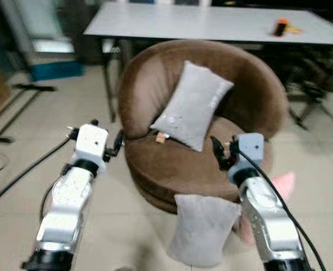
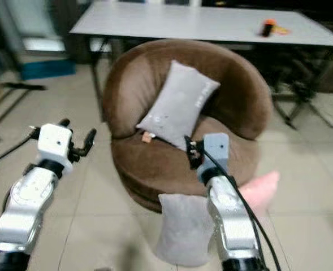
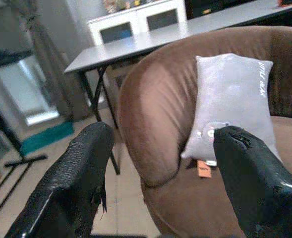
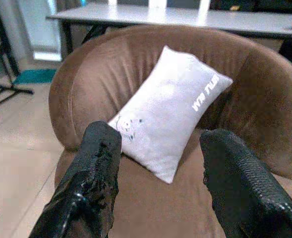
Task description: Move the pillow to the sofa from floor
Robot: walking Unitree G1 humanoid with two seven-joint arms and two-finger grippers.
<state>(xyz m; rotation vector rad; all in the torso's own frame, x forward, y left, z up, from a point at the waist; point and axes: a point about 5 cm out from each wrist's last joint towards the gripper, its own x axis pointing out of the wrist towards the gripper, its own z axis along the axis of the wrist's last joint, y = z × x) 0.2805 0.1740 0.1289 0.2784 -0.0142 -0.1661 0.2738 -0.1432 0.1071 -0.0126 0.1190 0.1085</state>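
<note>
One grey pillow (image 1: 203, 228) stands on the floor, leaning against the front of the round brown sofa chair (image 1: 172, 169). A second grey pillow (image 1: 191, 104) leans on the sofa's backrest, with a small orange tag at its lower corner. My left gripper (image 1: 107, 131) hovers open beside the sofa's left side, above the floor. My right gripper (image 1: 223, 151) is open over the front right of the seat, above the floor pillow. Both wrist views look between spread black fingers at the pillow on the sofa (image 4: 170, 106), with nothing held.
A grey table (image 1: 211, 22) stands behind the sofa with an orange object (image 1: 281, 26) on it. Black cables (image 1: 25, 169) and stand legs run over the tiled floor at the left. A pink thing (image 1: 282, 183) lies on the floor right of the sofa.
</note>
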